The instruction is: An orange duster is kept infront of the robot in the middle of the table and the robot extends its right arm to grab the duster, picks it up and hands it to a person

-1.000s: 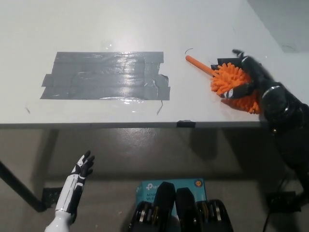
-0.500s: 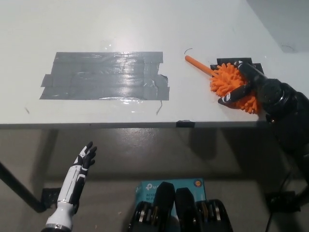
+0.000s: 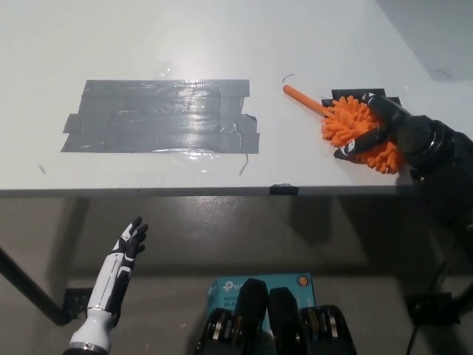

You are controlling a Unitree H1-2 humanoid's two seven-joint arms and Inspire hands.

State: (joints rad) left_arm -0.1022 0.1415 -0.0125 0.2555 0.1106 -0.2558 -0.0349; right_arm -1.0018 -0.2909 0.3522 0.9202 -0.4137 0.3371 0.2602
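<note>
Shifted slightly since half a second ago: right hand (image 3: 386, 127) settled a touch further over the duster's head; duster (image 3: 353, 127) itself unchanged on the table. Left hand nearly the same as before.

Table (image 3: 148, 37): white top, front edge running across mid-frame. Patch of grey tape (image 3: 161, 116), several overlapping strips, well to the left of the right hand. Small black tape marker (image 3: 347, 93) just behind the right hand, partly covered.

Right hand: black, entering from the right edge, fingers curled around the bristly orange head of the duster, grasping it; head lying on the table surface. Orange handle projecting up-left from the hand, tip free, near a thin dark curved mark (image 3: 288, 77).

Left hand (image 3: 127, 248): white with dark fingers, hanging below table level at lower left, fingers spread, holding nothing.

Teal box (image 3: 230, 284) on the floor, far below the right hand; "tp-link" logo partly readable, small orange round sticker (image 3: 301, 280) on its right corner.
</note>
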